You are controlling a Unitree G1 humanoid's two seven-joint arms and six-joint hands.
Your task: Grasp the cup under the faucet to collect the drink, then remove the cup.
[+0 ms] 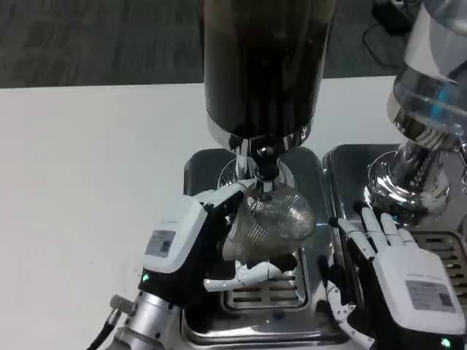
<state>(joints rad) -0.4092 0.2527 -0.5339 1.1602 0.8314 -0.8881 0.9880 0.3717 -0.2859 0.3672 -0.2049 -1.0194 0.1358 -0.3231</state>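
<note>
A clear ribbed cup (271, 220) is tilted under the chrome faucet (263, 169) of the dark drink dispenser (263, 65). My left hand (201, 240) grips the cup from its left side, fingers wrapped above and below it. The cup hangs above the drip tray grille (266, 292). My right hand (390, 255) hovers to the right of the cup with its fingers straight and apart, holding nothing. Whether liquid is in the cup is hard to tell.
A second dispenser with a clear tank (430, 95) and chrome base (408, 182) stands at the right, close behind my right hand, with its own tray (445, 244). White table (87, 168) stretches to the left.
</note>
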